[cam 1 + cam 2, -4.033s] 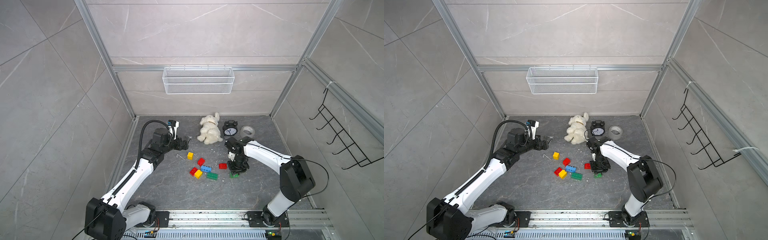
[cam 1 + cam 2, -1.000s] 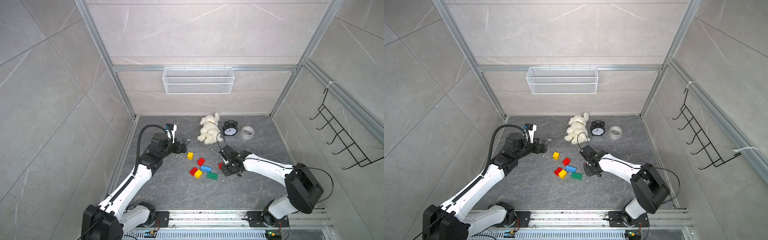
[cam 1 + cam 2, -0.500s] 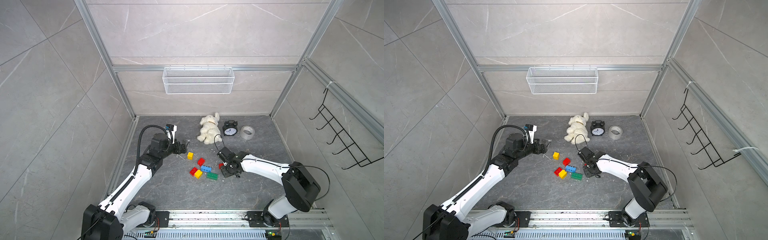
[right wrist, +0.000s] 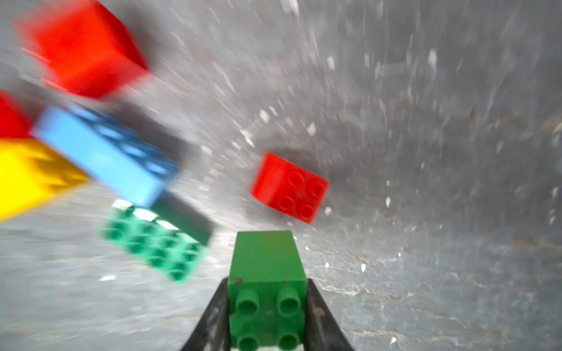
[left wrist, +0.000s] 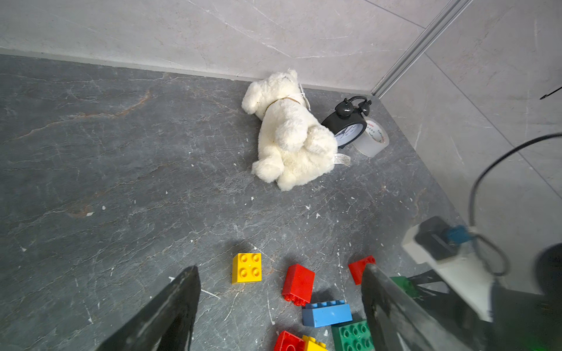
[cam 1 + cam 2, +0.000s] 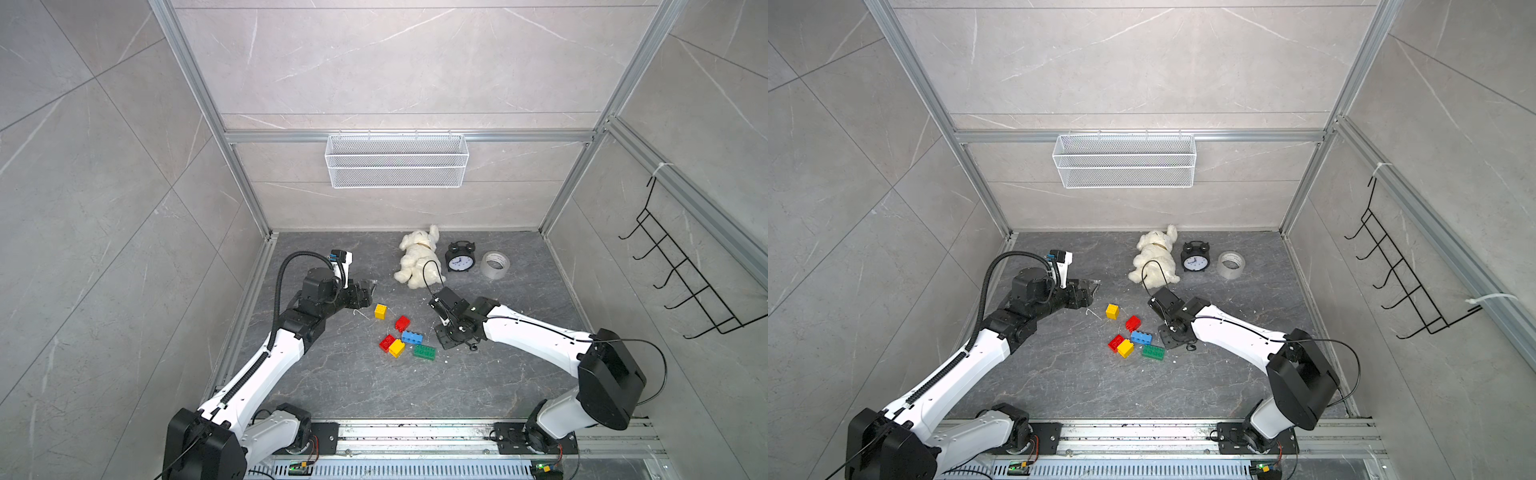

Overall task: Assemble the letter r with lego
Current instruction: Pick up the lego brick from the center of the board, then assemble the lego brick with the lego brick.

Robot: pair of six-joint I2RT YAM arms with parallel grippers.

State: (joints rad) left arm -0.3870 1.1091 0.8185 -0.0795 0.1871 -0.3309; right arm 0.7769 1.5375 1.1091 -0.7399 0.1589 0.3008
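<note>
My right gripper point(image 4: 267, 285) is clamped on a small green brick point(image 4: 267, 258), jaws snug against two of its sides, studs facing the wrist camera, low over the grey floor point(image 6: 332, 382). Just past it a square red brick point(image 4: 289, 187) lies studs up, apart from the others; the wrist view is blurred toward its edges.

My left gripper point(image 5: 279, 267) hangs with its jaws spread wide and nothing between them, well above the floor beside the loose lego.

In both top views that lego sits mid-floor between my two arms. Nearest my base rail is a long green brick point(image 6: 424, 352), lying flat. Next come a paired yellow brick point(image 6: 397, 348) and a paired red brick point(image 6: 386, 343), touching each other, with a long blue brick point(image 6: 412, 337) just beside them. Beyond these a tipped red brick point(image 6: 402, 323) rests on its side, and a lone yellow brick point(image 6: 380, 311) stands studs up, closest to my left gripper.

Farther back, near the rear wall, a white plush toy point(image 6: 417, 259) lies beside a black alarm clock point(image 6: 460, 259) and a roll of tape point(image 6: 495, 264). A wire basket point(image 6: 397, 166) hangs on the wall above them.
</note>
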